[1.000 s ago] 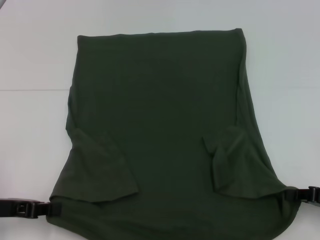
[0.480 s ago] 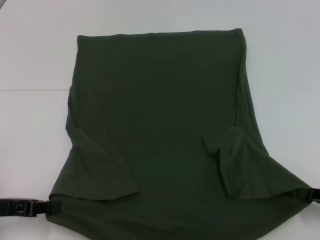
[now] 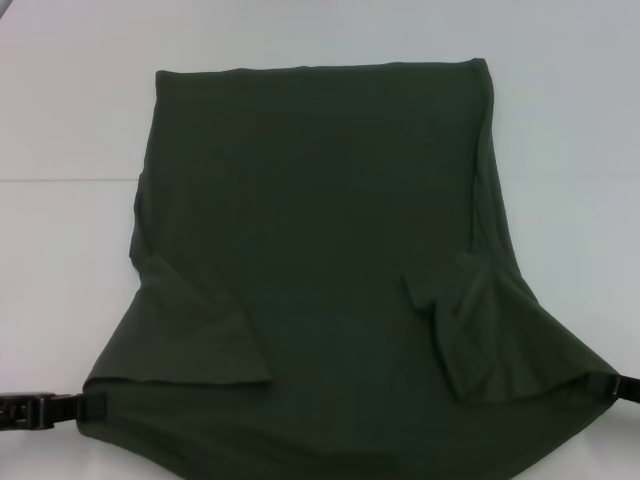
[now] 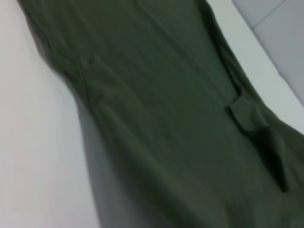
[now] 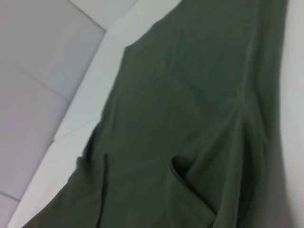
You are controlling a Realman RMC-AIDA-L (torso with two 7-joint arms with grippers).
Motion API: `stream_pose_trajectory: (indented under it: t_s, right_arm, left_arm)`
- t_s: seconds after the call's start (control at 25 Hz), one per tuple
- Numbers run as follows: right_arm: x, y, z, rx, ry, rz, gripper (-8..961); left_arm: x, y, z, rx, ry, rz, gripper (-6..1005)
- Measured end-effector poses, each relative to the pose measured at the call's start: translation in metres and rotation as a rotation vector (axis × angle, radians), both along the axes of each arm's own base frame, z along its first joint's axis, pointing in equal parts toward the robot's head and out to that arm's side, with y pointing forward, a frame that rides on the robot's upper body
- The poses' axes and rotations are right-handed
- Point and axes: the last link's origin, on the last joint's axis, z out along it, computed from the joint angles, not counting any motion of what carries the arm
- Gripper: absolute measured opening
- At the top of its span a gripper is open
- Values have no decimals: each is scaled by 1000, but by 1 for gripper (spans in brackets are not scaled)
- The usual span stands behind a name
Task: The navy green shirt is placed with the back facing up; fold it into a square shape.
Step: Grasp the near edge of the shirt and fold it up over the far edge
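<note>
the navy green shirt lies plain side up on the white table, filling the middle of the head view. its far edge runs straight and flat across the table, well away from the robot. both long sides are folded inward, and the two short sleeves lie on top of the body as flaps: the left sleeve spreads flat toward the near left corner, and the right sleeve is more crumpled, with a raised crease.

the near part of the shirt flares wider than the far part, drawn out to a point at each near corner. the left gripper sits at the near left corner, low at the left edge of the head view, its black fingers pinched together on the cloth. the right gripper sits at the near right corner, at the right edge of the view, likewise clamped on the fabric, which stretches taut toward it.

the two wrist views show the same green cloth running away across the white table, with a sleeve flap showing in each.
</note>
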Motion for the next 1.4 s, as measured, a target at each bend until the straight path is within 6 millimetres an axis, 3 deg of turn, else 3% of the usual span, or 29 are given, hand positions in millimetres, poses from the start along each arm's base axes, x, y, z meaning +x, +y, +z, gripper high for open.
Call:
stream_pose_trajectory:
  t_s: [0.48, 1.08, 1.4]
  right_arm:
    - [-1, -13, -4, 1, 15, 139, 46]
    - [-14, -40, 11, -37, 37, 398, 45]
    - [-16, -50, 15, -54, 57, 447, 45]
  left_arm:
    - [-5, -20, 5, 2, -64, -15, 22]
    - [1, -66, 19, -98, -194, -64, 22]
    - [-3, -80, 23, -113, -200, -38, 22]
